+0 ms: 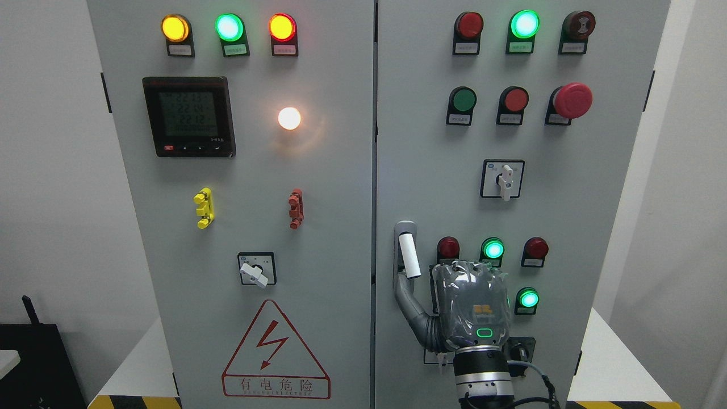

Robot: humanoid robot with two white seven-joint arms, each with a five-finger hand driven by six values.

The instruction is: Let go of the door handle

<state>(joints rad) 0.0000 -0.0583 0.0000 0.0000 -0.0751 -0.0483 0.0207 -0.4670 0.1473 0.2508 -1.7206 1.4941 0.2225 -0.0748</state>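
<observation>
Head view: our right hand (468,307) hooks its thumb under the rigid white-sleeved metal door handle (409,255); fingers' curl we cannot tell; it should slip free easily.

Single head view, set in front of the electrical cabinet (363,170) and facing it nearly square on, tilted slightly downward. Close enough that both doors fill most of the frame, top edge cut off, side walls of the room showing at left and right. Aimed along the centre seam between the doors; right arm entering from the bottom edge.
</observation>
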